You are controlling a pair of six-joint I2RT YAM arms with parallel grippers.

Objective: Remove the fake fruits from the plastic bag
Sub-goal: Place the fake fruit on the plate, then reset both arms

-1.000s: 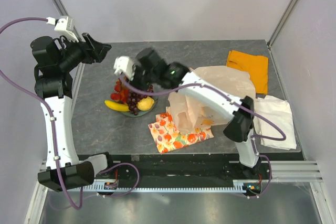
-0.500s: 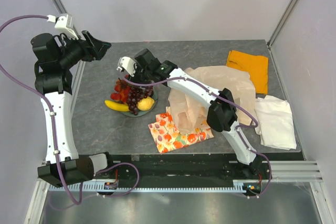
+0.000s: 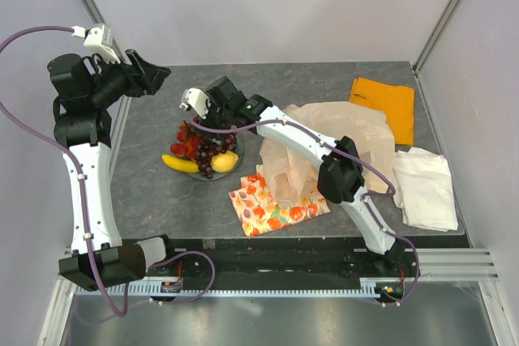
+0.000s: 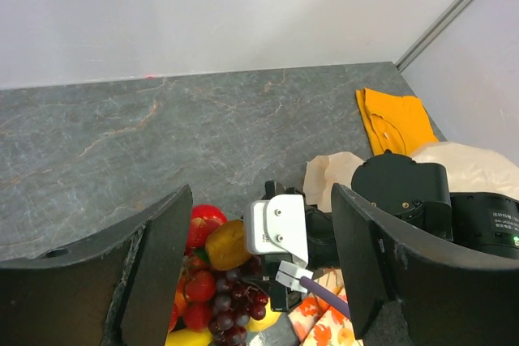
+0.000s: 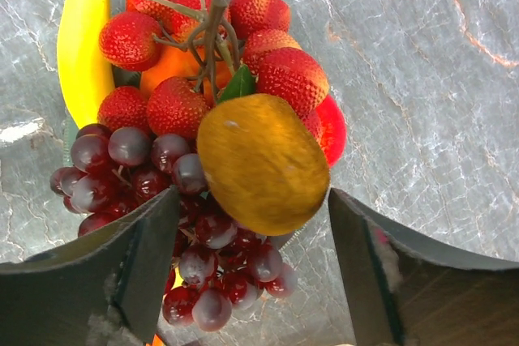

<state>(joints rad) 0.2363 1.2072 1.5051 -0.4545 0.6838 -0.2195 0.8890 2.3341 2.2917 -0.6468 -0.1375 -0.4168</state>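
The fake fruits [image 3: 203, 151] are piled on a small plate at centre left: a yellow banana [image 5: 81, 38], dark grapes [image 5: 154, 188], a bumpy red bunch [image 5: 174, 103], a red apple [image 5: 331, 129] and a golden-brown oval fruit [image 5: 261, 164] on top. My right gripper [image 5: 253, 228] hangs open just above the pile. The oval fruit lies between its fingers with a gap on each side. The cream plastic bag [image 3: 340, 139] lies crumpled to the right under the right arm. My left gripper [image 3: 154, 77] is raised at the back left, open and empty.
A fruit-patterned cloth [image 3: 276, 204] lies in front of the bag. An orange cloth [image 3: 385, 103] is at the back right and a folded white cloth [image 3: 426, 188] at the right edge. Grey walls close in the table on three sides.
The right arm sank lower over the fruit pile and settled there. Its jaws then widened, leaving the golden-brown fruit resting on the pile. The left arm stayed put.
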